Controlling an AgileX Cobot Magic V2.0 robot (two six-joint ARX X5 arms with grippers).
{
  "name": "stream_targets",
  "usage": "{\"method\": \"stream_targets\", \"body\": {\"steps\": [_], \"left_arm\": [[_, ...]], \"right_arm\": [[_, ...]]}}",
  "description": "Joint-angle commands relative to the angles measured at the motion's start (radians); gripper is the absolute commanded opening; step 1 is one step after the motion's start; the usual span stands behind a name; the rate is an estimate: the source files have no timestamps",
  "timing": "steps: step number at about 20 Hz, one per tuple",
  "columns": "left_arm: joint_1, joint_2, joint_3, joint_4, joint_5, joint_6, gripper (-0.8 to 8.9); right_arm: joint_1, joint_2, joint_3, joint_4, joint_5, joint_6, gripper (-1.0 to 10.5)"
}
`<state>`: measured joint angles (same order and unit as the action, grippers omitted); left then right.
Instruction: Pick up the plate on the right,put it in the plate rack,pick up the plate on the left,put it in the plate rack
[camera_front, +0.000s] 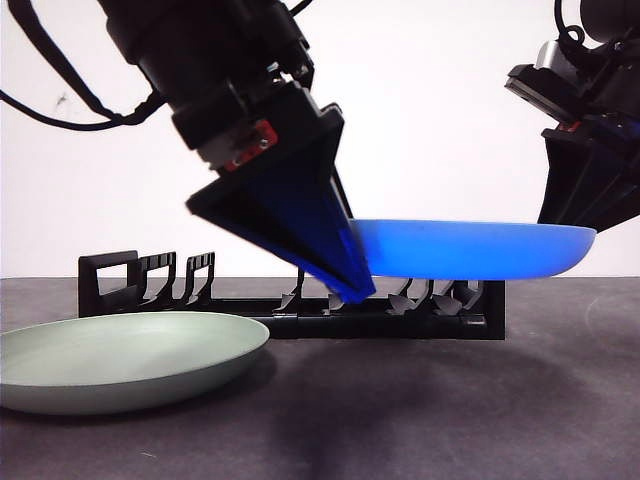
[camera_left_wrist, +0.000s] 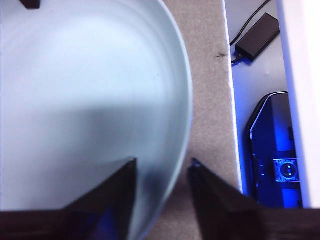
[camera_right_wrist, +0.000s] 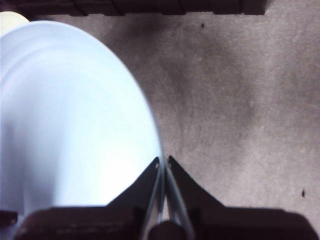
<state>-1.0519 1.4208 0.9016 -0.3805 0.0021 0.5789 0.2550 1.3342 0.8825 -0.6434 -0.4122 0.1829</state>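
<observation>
The round blue plastic plate (camera_front: 470, 250) hangs level just above the right half of the long black slotted plate rack (camera_front: 110, 275). The right end effector (camera_right_wrist: 164, 165) is pinched narrow on its rim beyond the rack's right end, while the left end effector (camera_left_wrist: 164, 161) straddles the opposite rim over the rack's middle, jaws apart. To slot in, the plate must tip from flat to on edge. The dividers below it are partly hidden, and the pale green plate (camera_front: 130, 355) lies on the desk (camera_front: 450, 420) before the rack's left end.

blue plate (camera_front: 470, 250), pale green plate (camera_front: 120, 360), black plate rack (camera_front: 130, 275)
</observation>
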Motion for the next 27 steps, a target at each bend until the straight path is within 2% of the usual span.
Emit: {"method": "stream_targets", "body": {"steps": [1, 8, 9, 11, 14, 17, 21, 24, 27], "left_arm": [[-0.007, 0.005, -0.003, 0.024, 0.002, 0.029, -0.08], [-0.007, 0.005, -0.003, 0.047, -0.004, 0.029, -0.08], [-0.007, 0.005, -0.003, 0.05, -0.004, 0.028, -0.08], [-0.01, 0.005, -0.003, 0.055, -0.003, 0.028, -0.08], [-0.021, 0.005, -0.003, 0.062, -0.004, 0.024, -0.08], [-0.031, 0.005, -0.003, 0.082, -0.005, 0.0, -0.08], [-0.036, -0.033, 0.012, 0.164, -0.029, -0.145, -0.08], [-0.006, -0.106, 0.066, 0.188, -0.037, -0.383, -0.08], [0.1, -0.192, 0.071, 0.213, -0.028, -0.518, -0.08]], "right_arm": [[0.002, 0.001, 0.003, 0.005, -0.007, -0.013, -0.1], [0.002, -0.002, 0.003, 0.005, -0.008, -0.018, 0.1], [0.002, -0.005, 0.003, 0.005, -0.007, -0.024, 0.4], [0.001, -0.029, 0.003, 0.022, -0.004, -0.027, 1.8], [0.001, -0.115, 0.003, 0.089, -0.003, -0.013, 1.9], [0.001, -0.229, 0.003, 0.193, 0.01, 0.031, 1.9], [0.001, -0.38, 0.003, 0.323, 0.16, 0.072, 1.9], [0.001, -0.467, 0.003, 0.354, 0.291, 0.079, 1.9], [0.001, -0.51, 0.003, 0.36, 0.346, 0.08, 1.9]]}}
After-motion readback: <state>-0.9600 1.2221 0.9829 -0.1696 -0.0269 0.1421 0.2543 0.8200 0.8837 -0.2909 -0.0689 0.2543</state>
